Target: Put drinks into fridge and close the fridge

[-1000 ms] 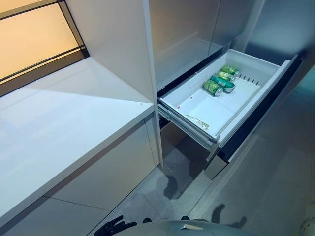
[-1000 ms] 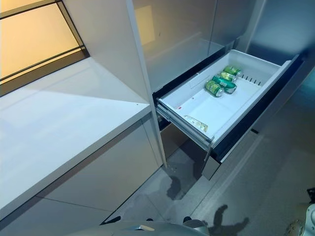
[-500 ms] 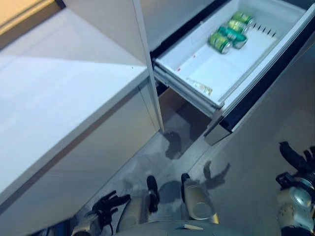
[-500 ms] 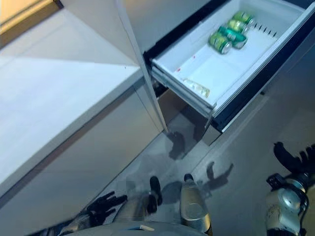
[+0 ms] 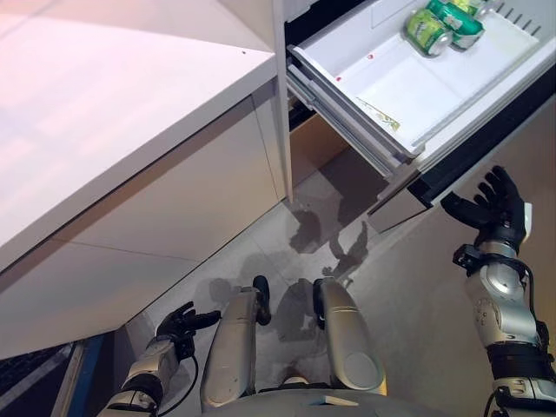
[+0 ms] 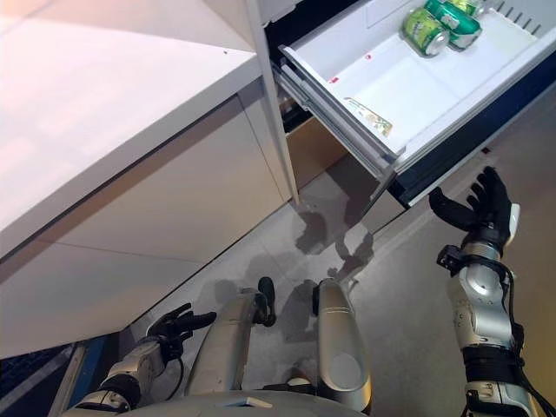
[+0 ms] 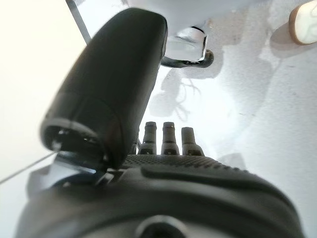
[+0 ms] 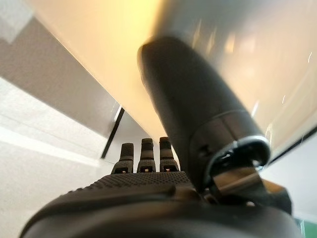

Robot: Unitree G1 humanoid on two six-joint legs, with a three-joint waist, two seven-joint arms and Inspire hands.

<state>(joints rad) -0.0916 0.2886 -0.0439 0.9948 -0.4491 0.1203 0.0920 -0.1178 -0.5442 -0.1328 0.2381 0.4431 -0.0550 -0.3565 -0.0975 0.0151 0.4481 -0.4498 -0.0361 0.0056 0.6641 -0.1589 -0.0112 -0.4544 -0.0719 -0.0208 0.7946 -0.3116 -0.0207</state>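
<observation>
The fridge drawer stands pulled out at the upper right, its white tray holding green cans at the far end and a flat packet near the front edge. The cans also show in the right eye view. My right hand is raised, open and empty, just in front of and below the drawer's dark front panel, not touching it; it also shows in the right wrist view. My left hand hangs low by the floor, open and empty; it also shows in the left wrist view.
A white counter fills the left, with cabinet fronts below it. A tall white panel separates the counter from the fridge. Grey floor lies in front of the drawer. A pale shoe shows in the left wrist view.
The camera has tilted down, so the whole scene shifted up. My right hand has moved down to just in front of the drawer's front panel. The left hand stays low.
</observation>
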